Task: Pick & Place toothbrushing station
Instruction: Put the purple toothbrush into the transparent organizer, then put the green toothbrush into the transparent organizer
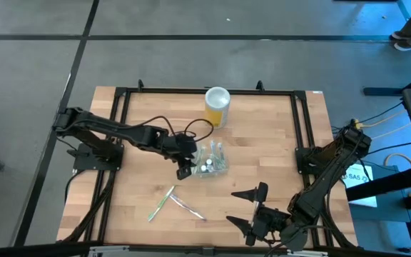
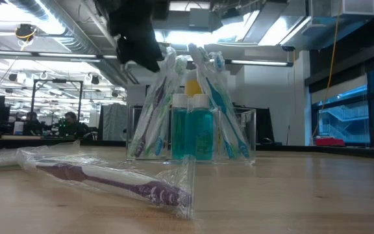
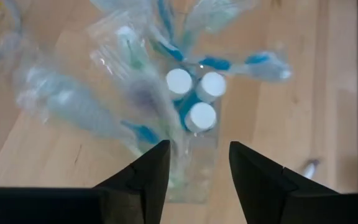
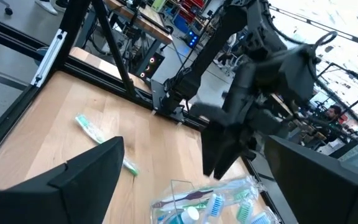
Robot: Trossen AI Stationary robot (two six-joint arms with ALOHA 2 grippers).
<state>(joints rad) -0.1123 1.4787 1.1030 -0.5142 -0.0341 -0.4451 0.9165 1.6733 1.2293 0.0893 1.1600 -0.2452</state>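
Clear plastic toothbrushing station (image 1: pixel 212 161) standing upright near the middle of the wooden table (image 1: pixel 277 143), packed with wrapped toothbrushes fanning outward and three teal bottles with white caps (image 3: pixel 193 99) clustered at its centre. Left gripper (image 1: pixel 184 168) hovering just above and beside the station's left edge, fingers (image 3: pixel 148 177) spread apart with nothing between them, container visible through the gap below in the left wrist view. Seen from table height as a dark mass at the top of the picture, over the leftmost brushes, not touching them as far as can be told. Yellow canister (image 1: pixel 217 107) with a white lid upright behind the station, close to the table's far edge. Two wrapped toothbrushes lying loose on the wood in front of the station: a green one (image 1: pixel 161 202) and, just beside it, a purple one (image 2: pixel 109 181) in crinkled clear film, close to the low camera. Right gripper (image 1: pixel 254 215) parked near the front right corner of the table, well apart from the station, fingers (image 4: pixel 86 177) spread wide and empty. People seated at desks (image 2: pixel 70 123) far back in the room.
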